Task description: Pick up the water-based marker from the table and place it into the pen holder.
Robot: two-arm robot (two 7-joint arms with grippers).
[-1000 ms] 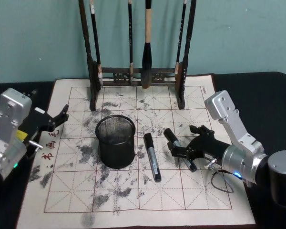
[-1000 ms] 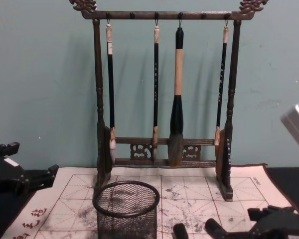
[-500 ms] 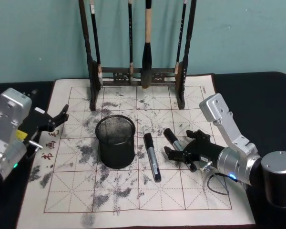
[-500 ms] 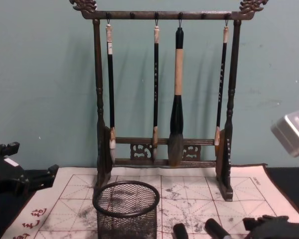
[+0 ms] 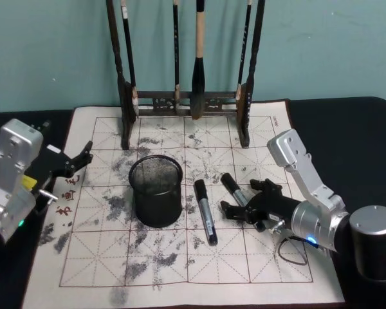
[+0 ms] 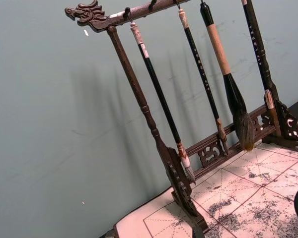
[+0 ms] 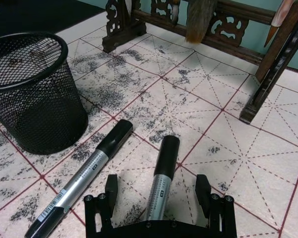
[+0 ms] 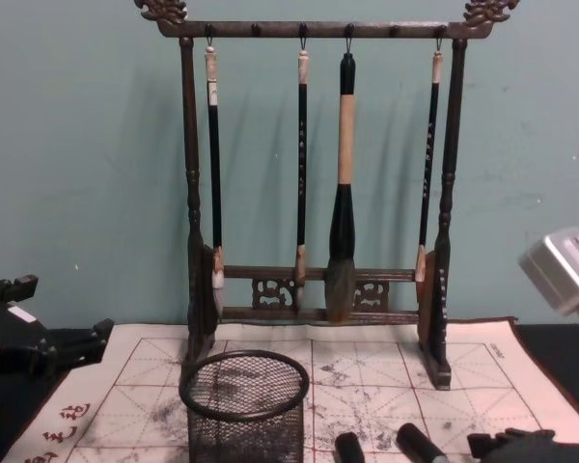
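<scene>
Plain teal painted wall (image 8: 77, 145) behind the black counter (image 5: 347, 129); dark carved wooden brush rack (image 8: 186, 145) casts soft shadows on it.

Right gripper (image 7: 157, 182) spread; left (image 5: 83, 161) apparently parked

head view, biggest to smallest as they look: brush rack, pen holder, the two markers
1. brush rack, top cropped
2. pen holder
3. left marker and right marker look alike; the right one lies partly under the open right gripper

Silver boxy housings (image 5: 296, 151) top both arms. The right gripper (image 5: 244, 198) is matte black, screws at the base of its fingers (image 7: 111, 188), thin black cable (image 5: 283, 248) looping behind. The left gripper (image 5: 82, 161) is black too, with a yellow label (image 5: 27, 183).
</scene>
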